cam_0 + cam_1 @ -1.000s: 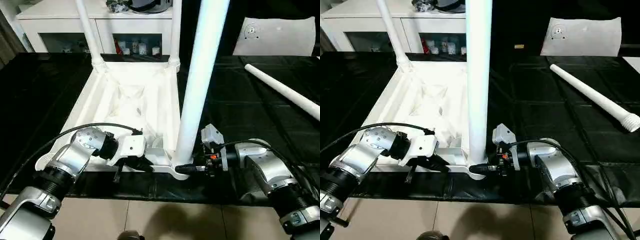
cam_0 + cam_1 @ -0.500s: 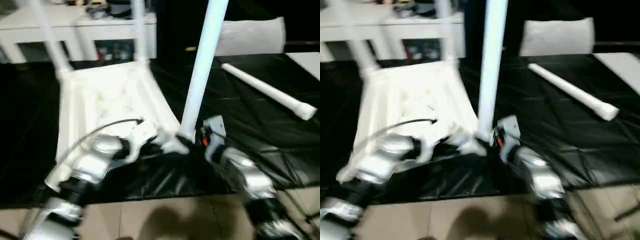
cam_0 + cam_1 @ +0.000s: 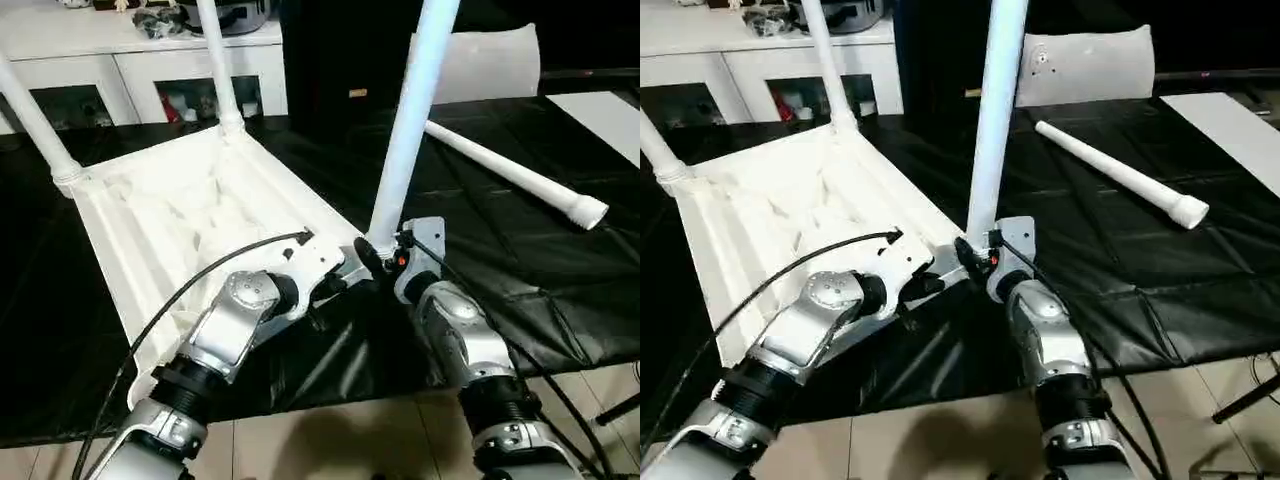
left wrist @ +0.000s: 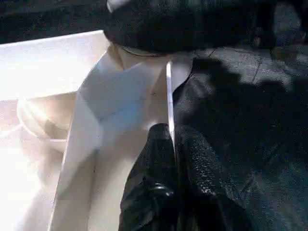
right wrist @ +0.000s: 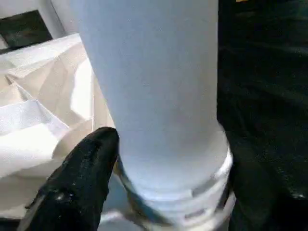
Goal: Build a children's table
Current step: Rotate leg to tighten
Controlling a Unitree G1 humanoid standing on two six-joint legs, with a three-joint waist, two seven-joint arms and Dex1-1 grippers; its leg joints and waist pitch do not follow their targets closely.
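Observation:
The children's table lies upside down on the black cover, its ribbed white top (image 3: 180,215) skewed to the front edge. Two legs (image 3: 215,60) (image 3: 35,120) stand in the far corner sockets. A third leg (image 3: 405,130) rises from the near corner socket. My right gripper (image 3: 370,257) is at that leg's base, its fingers (image 5: 82,178) standing open on either side of the collar. My left gripper (image 4: 173,139) is shut on the top's thin near rim, close beside that corner. A fourth leg (image 3: 510,175) lies loose on the cover to the right.
A white cabinet (image 3: 150,60) with glass doors stands behind the work table. A white bag (image 3: 480,65) leans at the back right and a white sheet (image 3: 600,110) lies at the far right. The black cover's front edge (image 3: 560,345) runs just below both forearms.
The camera has swung. The table top has turned on the cover, its gripped corner swinging away from the front edge. Both grippers stayed at that corner.

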